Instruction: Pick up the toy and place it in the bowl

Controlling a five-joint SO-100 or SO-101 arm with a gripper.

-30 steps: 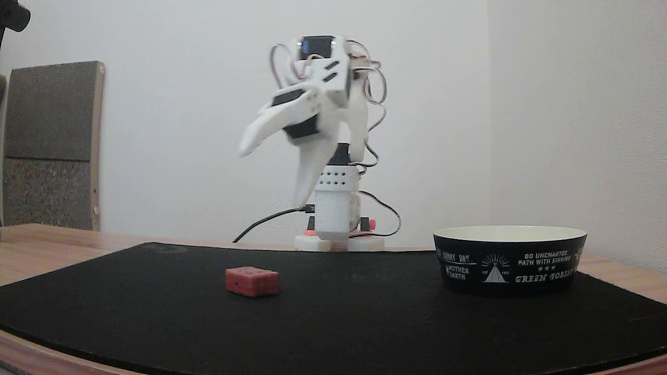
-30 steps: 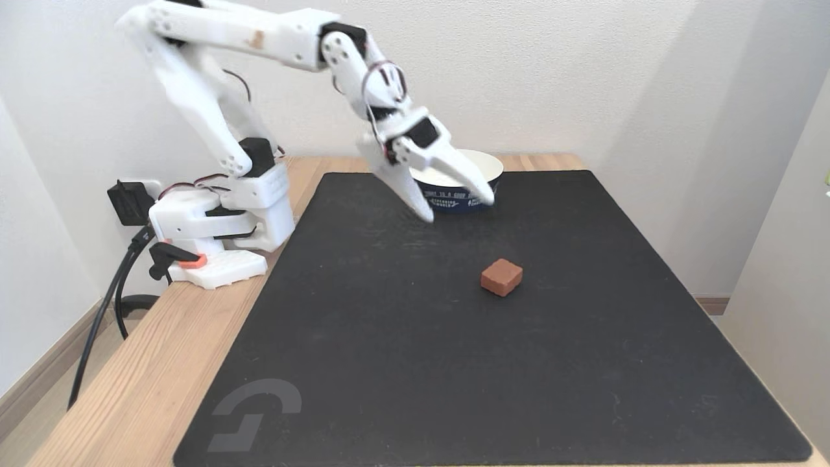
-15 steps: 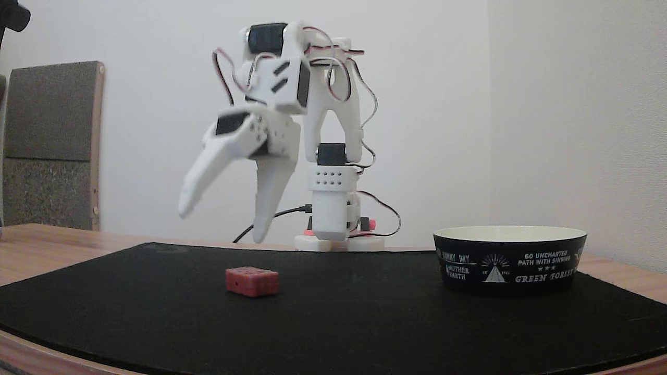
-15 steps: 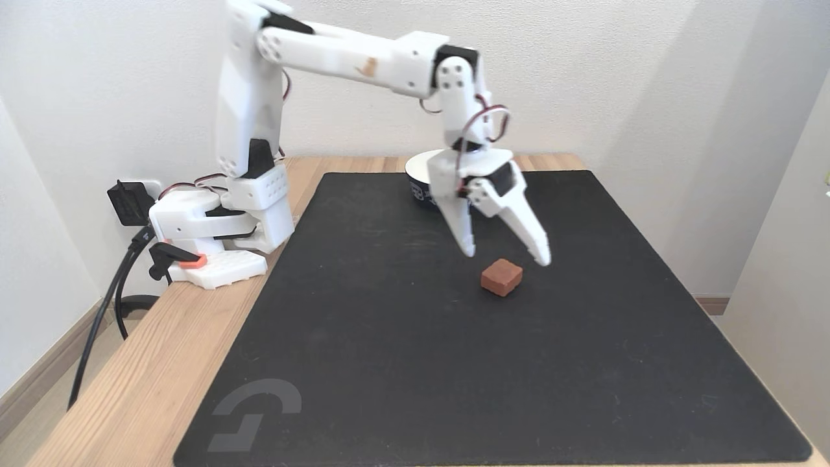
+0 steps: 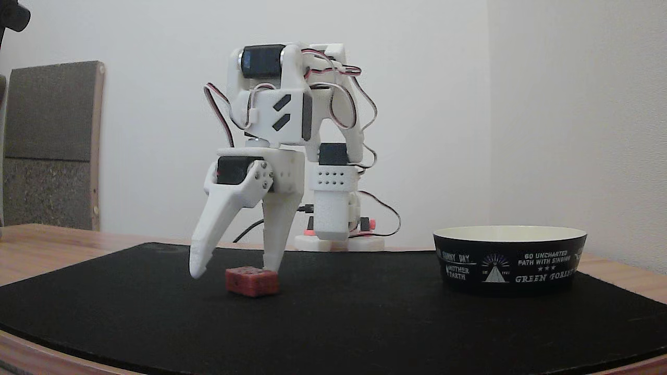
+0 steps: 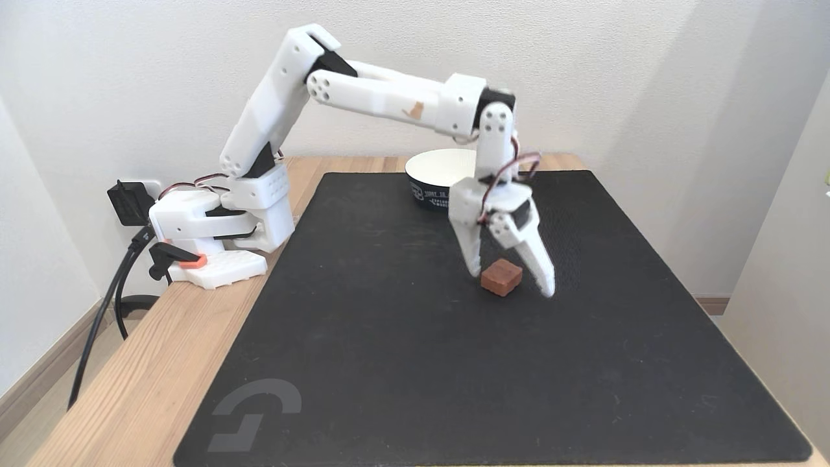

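The toy, a small red block (image 5: pixel 251 281) (image 6: pixel 501 277), lies on the black mat. My white gripper (image 5: pixel 233 270) (image 6: pixel 512 281) is open and points down over it, one finger on each side of the block. In both fixed views the fingertips hang just above the mat, and I cannot tell whether they touch the block. The bowl (image 5: pixel 509 258), black outside with white print and cream inside, stands on the mat at the right in a fixed view; in a fixed view the bowl (image 6: pixel 431 178) sits behind the arm, partly hidden by the wrist.
The black mat (image 6: pixel 389 337) covers most of the wooden table (image 6: pixel 130 363). The arm's base (image 6: pixel 214 227) with its cables sits at the table's left edge. A grey padded panel (image 5: pixel 49 146) leans against the wall.
The arm has swung away from the bowl, reached out and come down. The open gripper now straddles the red block, which has not moved.
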